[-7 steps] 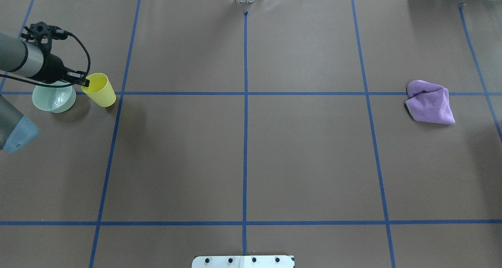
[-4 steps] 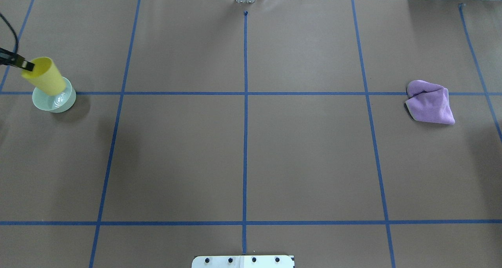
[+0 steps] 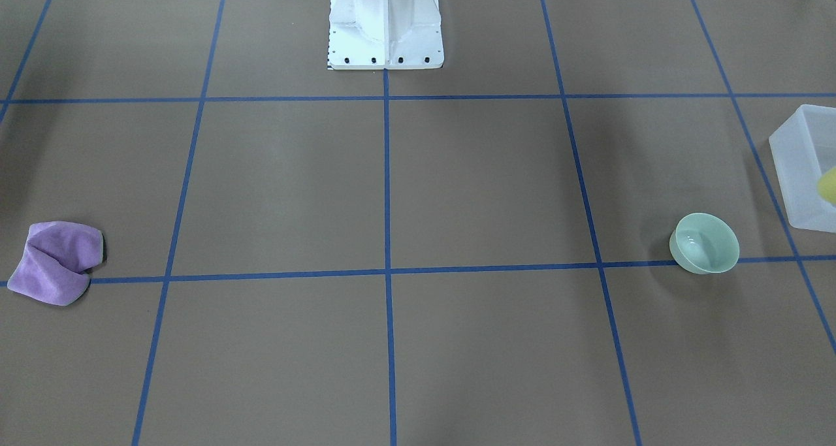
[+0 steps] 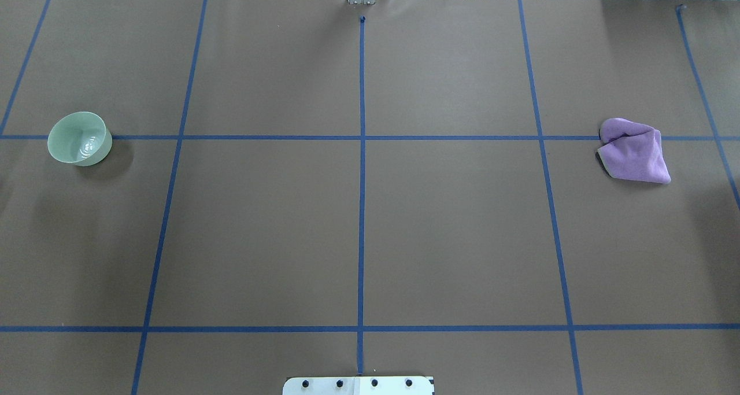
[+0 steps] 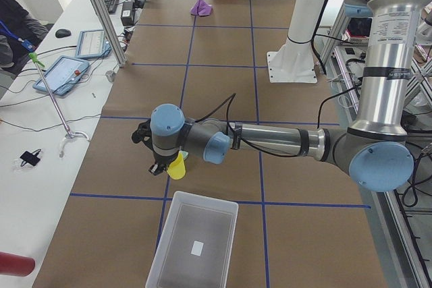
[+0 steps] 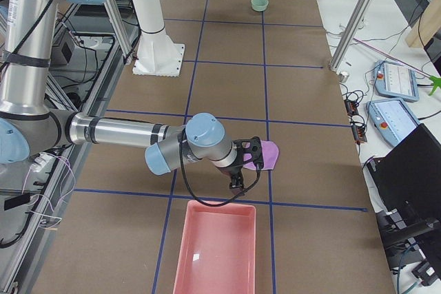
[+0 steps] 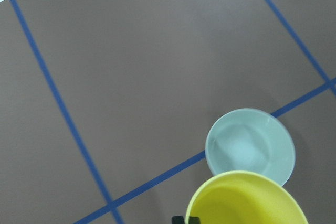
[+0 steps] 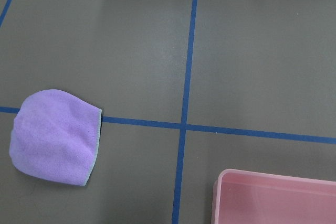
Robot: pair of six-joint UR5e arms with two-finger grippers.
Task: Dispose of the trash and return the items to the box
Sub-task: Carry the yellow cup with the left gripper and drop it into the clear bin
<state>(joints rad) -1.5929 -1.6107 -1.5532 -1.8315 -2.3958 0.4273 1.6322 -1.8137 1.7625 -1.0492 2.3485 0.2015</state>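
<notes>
The left claw (image 5: 160,166) is clenched on the cup's (image 5: 177,166) rim, with one finger tip showing at the lip in the wrist view. The cup hangs tilted above the table, just short of the box's (image 5: 202,197) far rim and not yet inside. It looks light, thin-walled and stiff, so a rim pinch should hold, though the smooth plastic could swing or slip.

Just beyond the cup, the bowl (image 4: 79,139) stands upright on the table's left side. It is probably light, rigid and glossy, and best pinched over its rim, since the rounded wall offers little.

At the far right end, the right claw (image 6: 238,173) hovers between the soft cloth (image 4: 634,151) and a pink tray (image 6: 219,206). I cannot tell whether it is released or clenched.
</notes>
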